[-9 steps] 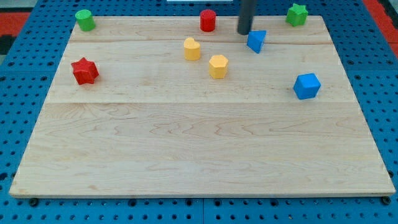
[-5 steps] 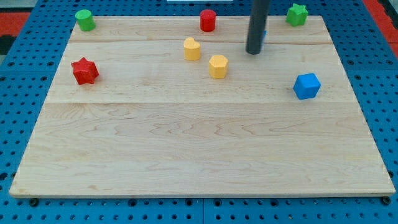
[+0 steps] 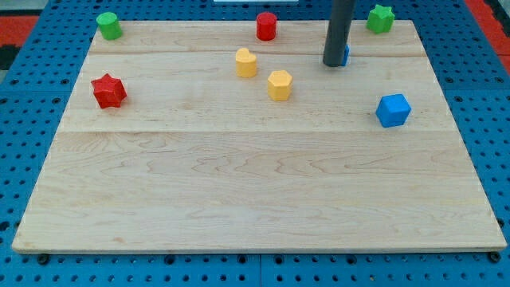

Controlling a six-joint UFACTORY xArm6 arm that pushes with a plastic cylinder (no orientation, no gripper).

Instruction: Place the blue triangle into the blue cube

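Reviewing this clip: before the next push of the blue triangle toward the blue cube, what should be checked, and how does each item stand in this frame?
1. Blue triangle visible: not ok, only a sliver shows to the right of the rod.
2. My tip beside the triangle: ok, at its left edge.
3. Contact between tip and triangle: cannot tell.
4. Blue cube on the board: ok, lower right of the triangle.
5. Path from triangle to cube free of blocks: ok.
6. Yellow blocks out of the way: ok, left of my tip.
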